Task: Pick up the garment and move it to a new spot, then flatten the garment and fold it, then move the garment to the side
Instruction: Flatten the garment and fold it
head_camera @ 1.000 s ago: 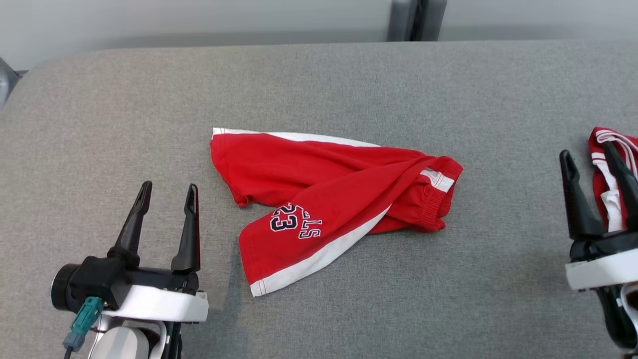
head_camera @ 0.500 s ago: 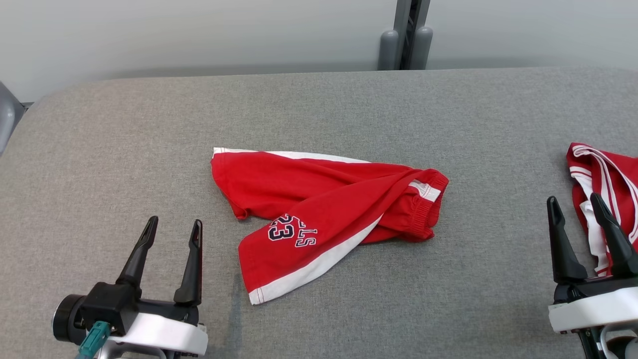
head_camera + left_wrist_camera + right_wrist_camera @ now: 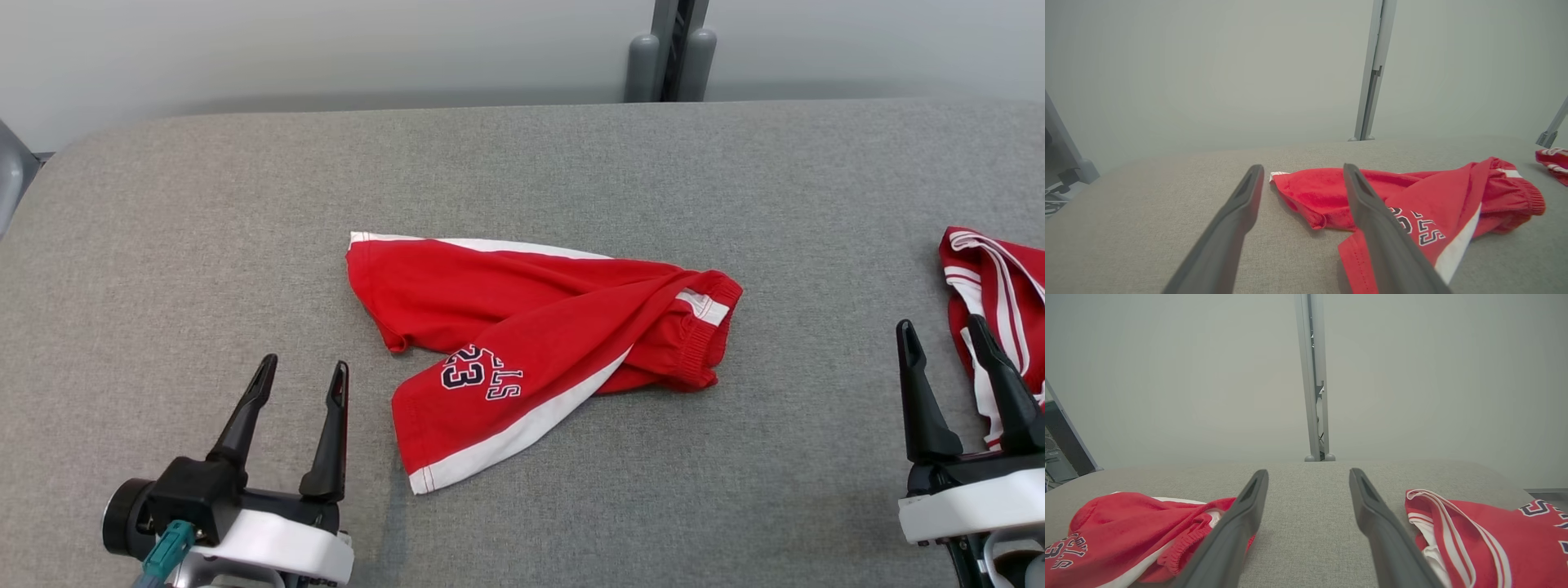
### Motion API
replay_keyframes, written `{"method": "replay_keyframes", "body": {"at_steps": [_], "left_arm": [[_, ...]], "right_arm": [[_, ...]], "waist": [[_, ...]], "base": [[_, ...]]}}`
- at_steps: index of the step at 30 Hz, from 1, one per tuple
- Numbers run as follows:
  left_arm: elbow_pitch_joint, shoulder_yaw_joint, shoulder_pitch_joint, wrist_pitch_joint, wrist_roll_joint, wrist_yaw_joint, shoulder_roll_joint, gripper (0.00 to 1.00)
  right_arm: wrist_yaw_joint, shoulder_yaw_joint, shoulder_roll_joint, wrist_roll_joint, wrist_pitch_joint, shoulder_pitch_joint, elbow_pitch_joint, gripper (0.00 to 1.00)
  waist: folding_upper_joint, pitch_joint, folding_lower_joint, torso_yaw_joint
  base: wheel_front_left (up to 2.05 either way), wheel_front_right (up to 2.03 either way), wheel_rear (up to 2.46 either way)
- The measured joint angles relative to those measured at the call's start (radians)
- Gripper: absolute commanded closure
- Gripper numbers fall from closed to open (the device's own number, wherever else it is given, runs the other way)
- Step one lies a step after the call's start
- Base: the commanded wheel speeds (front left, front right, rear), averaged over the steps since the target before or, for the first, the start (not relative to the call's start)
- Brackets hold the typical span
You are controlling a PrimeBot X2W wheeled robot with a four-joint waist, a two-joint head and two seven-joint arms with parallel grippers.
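The garment (image 3: 531, 343) is a pair of red shorts with white side stripes and a dark "23" print, lying crumpled in the middle of the grey padded table (image 3: 522, 163). It also appears in the left wrist view as the red shorts (image 3: 1437, 212) and in the right wrist view at the lower left, garment (image 3: 1126, 535). My left gripper (image 3: 304, 371) hovers open at the lower left, short of the shorts' hem. My right gripper (image 3: 943, 335) stands open at the lower right, well clear of the shorts. Nothing is between either pair of fingers.
A second red garment with white trim (image 3: 996, 286) lies at the table's right edge, right beside my right gripper; the right wrist view shows this other garment (image 3: 1486, 535) too. A grey post (image 3: 669, 49) stands behind the table against a pale wall.
The head camera has tilted up, so the whole scene sits lower and the post shows. Both grippers stay open; the garment lies where it was.
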State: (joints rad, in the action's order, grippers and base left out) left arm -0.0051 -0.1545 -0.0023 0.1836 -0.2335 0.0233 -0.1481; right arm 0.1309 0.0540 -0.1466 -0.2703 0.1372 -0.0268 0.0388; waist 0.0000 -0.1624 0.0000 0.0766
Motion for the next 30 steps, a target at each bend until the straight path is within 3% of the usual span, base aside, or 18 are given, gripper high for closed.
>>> {"method": "replay_keyframes", "body": {"at_steps": [6,12,21,22,24,25,26,30], "left_arm": [[0.013,-0.033,0.003,-0.044,-0.029,-0.033,0.003,0.00],[0.055,-0.120,0.061,-0.181,-0.089,-0.090,0.017,0.00],[0.127,-0.156,0.049,-0.236,-0.119,-0.106,0.023,0.00],[0.132,-0.157,0.044,-0.236,-0.120,-0.107,0.023,0.08],[0.143,-0.160,0.035,-0.234,-0.121,-0.110,0.022,0.63],[0.145,-0.161,0.033,-0.231,-0.122,-0.111,0.021,0.63],[0.146,-0.162,0.031,-0.230,-0.124,-0.112,0.019,1.00],[0.144,-0.160,0.020,-0.223,-0.128,-0.116,0.005,1.00]], "right_arm": [[0.000,-0.002,-0.001,0.000,-0.005,-0.001,0.000,0.00],[0.000,-0.009,0.003,0.000,-0.011,0.000,-0.003,0.00],[0.000,-0.032,0.006,-0.002,-0.014,-0.012,-0.012,0.00],[0.000,-0.034,0.006,-0.002,-0.014,-0.013,-0.012,0.00],[0.000,-0.038,0.004,-0.006,-0.015,-0.015,-0.016,0.00],[0.000,-0.040,0.002,-0.010,-0.015,-0.015,-0.019,0.00],[0.000,-0.040,0.000,-0.012,-0.015,-0.016,-0.022,0.00],[0.000,-0.053,-0.013,-0.023,-0.023,-0.020,-0.030,0.00]], "waist": [[0.0000,-0.008,0.0000,0.003],[0.0000,-0.028,0.0000,0.005],[0.0000,-0.068,0.0000,0.006],[0.0000,-0.070,0.0000,0.004],[0.0000,-0.074,0.0000,0.000],[0.0000,-0.076,0.0000,-0.002],[0.0000,-0.078,0.0000,-0.003],[0.0000,-0.083,0.0000,-0.005]], "base": [[0.00,0.00,0.00],[0.00,0.00,0.00],[0.00,0.00,0.00],[0.00,0.00,0.00],[0.00,0.00,0.00],[0.00,0.00,0.00],[0.00,0.00,0.00],[0.00,0.00,0.00]]}}
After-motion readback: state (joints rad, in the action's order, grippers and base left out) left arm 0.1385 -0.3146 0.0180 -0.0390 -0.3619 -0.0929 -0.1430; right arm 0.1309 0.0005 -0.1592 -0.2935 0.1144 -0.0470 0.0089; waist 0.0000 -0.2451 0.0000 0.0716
